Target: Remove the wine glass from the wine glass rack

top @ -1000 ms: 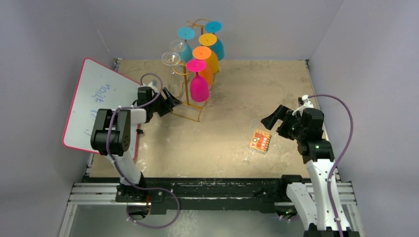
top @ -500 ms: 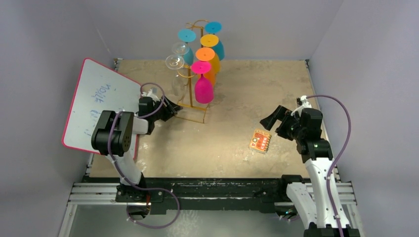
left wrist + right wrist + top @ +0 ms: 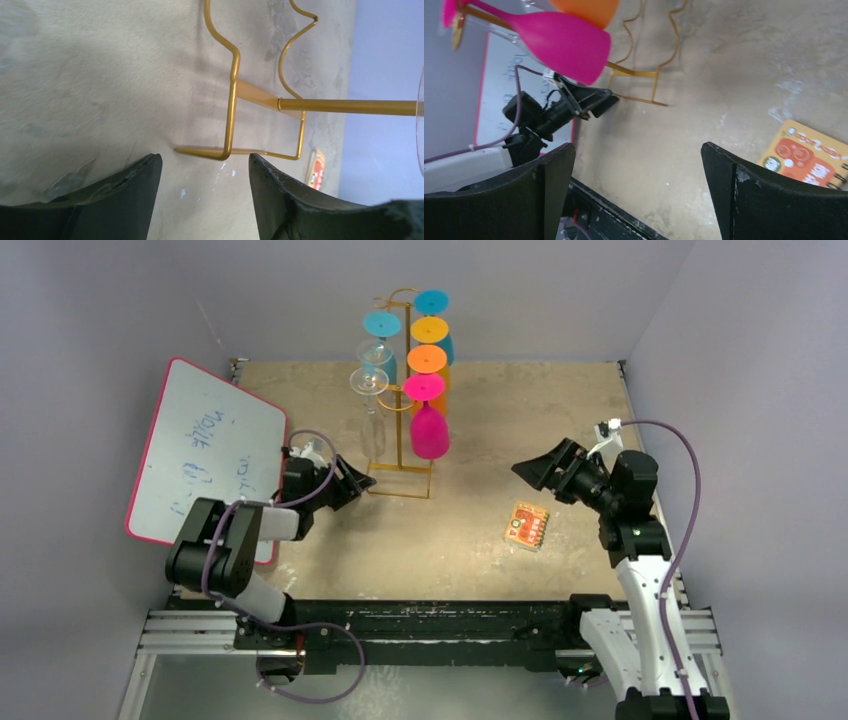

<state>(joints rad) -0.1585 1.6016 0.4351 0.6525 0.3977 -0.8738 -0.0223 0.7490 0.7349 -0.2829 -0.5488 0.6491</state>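
Note:
The gold wire wine glass rack [image 3: 399, 445] stands at the table's back middle. Upside down on its hooks hang a pink wine glass [image 3: 430, 432], orange, yellow and teal glasses behind it, and clear glasses [image 3: 372, 433] on its left side. My left gripper [image 3: 356, 485] is open, low on the table, with the rack's base corner [image 3: 223, 151] just ahead of its fingertips; nothing is gripped. My right gripper [image 3: 532, 471] is open and empty, right of the rack. In the right wrist view the pink glass [image 3: 564, 42] is at the upper left.
A white board with a pink rim [image 3: 205, 455] leans at the left wall beside my left arm. An orange notebook [image 3: 526, 526] lies on the table under my right gripper, also in the right wrist view [image 3: 809, 155]. Grey walls close in the table.
The rack with its glasses has slid and turned to the right and nearer. My left gripper followed its base rightward. My right gripper has moved left and up towards the rack.

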